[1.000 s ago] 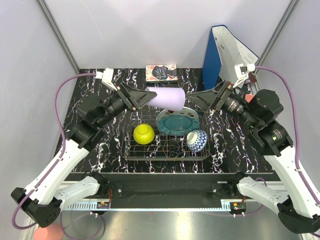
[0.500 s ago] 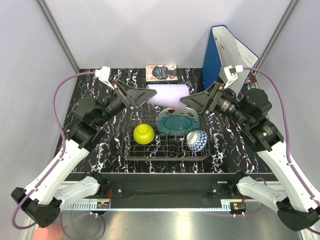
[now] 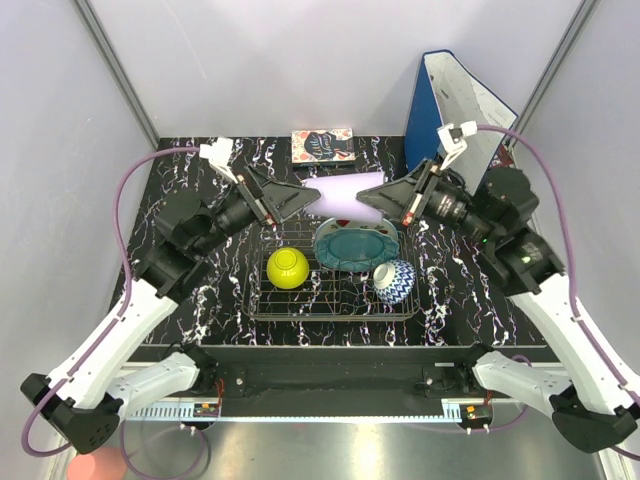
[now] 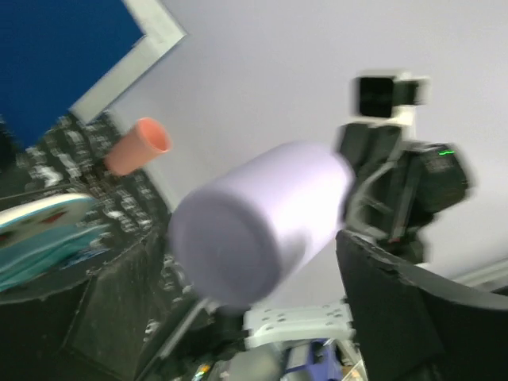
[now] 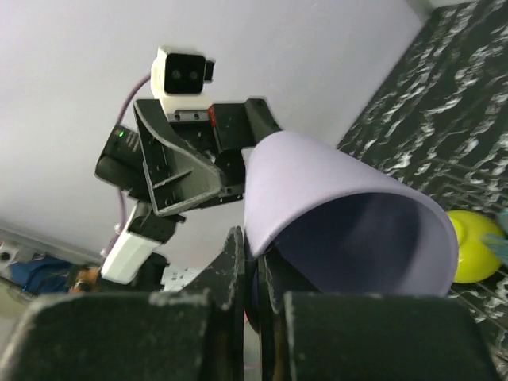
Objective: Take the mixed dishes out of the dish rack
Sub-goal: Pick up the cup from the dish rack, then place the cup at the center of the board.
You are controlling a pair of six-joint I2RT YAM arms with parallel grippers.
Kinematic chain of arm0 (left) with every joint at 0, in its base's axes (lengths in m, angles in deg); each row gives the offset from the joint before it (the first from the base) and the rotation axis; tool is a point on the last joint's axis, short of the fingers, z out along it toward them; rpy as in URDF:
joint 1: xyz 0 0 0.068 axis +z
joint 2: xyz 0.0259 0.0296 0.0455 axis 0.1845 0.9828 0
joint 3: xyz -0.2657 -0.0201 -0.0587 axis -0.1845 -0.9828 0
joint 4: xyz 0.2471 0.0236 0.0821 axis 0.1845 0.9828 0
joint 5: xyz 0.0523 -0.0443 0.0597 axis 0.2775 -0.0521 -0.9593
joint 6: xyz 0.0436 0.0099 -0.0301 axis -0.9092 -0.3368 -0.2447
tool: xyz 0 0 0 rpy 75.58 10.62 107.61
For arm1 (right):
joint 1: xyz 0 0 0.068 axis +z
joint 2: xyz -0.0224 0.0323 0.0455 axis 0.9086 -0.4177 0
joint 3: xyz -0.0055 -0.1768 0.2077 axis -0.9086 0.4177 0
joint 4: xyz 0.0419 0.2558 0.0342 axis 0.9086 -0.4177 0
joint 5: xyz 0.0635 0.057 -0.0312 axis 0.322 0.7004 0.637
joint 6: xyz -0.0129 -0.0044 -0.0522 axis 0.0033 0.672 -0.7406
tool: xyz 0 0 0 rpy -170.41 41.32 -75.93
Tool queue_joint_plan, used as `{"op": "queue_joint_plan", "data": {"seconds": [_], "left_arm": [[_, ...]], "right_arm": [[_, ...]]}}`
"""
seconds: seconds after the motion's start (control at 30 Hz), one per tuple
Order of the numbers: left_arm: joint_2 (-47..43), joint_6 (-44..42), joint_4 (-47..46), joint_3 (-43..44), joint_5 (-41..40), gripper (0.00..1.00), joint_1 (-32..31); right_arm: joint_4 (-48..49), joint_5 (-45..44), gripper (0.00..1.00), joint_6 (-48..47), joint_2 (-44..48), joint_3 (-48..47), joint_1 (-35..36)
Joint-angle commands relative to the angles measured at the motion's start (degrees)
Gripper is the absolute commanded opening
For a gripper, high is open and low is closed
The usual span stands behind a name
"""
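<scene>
At the middle of the table the dish rack holds the teal scalloped plate and, behind it, the white plate with red marks leaning on edge in its wires, probably to drain, with the yellow-green bowl and blue-white patterned bowl alongside. Above its far edge the lilac cup hangs sideways, the right gripper pinching its rim while the left gripper stands spread around its base, apparently a handover. One rack, two plates, two bowls, two cups (the pink cup stands on the table), two grippers.
</scene>
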State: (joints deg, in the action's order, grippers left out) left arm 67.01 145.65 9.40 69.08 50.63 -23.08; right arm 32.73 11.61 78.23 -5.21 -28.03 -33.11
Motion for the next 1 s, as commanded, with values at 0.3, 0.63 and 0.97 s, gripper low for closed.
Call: {"op": "queue_joint_plan", "data": {"seconds": [0.3,0.63,0.97], "left_arm": [[-1.78,-15.54,39.72,9.28,-19.74,0.99,0.32],[-4.25,-18.97,45.97,4.46,-21.94,0.99,0.23],[-4.69,-20.20,45.79,1.55,-21.06,0.99,-0.56]], "right_arm": [[-48.38,-39.41,0.00,-12.65,-13.39,-24.06,-22.86],[-48.05,-45.82,0.00,-8.32,-11.81,-3.26,-37.30],[-41.98,-48.99,0.00,-9.72,-18.74,5.31,-43.98]]}}
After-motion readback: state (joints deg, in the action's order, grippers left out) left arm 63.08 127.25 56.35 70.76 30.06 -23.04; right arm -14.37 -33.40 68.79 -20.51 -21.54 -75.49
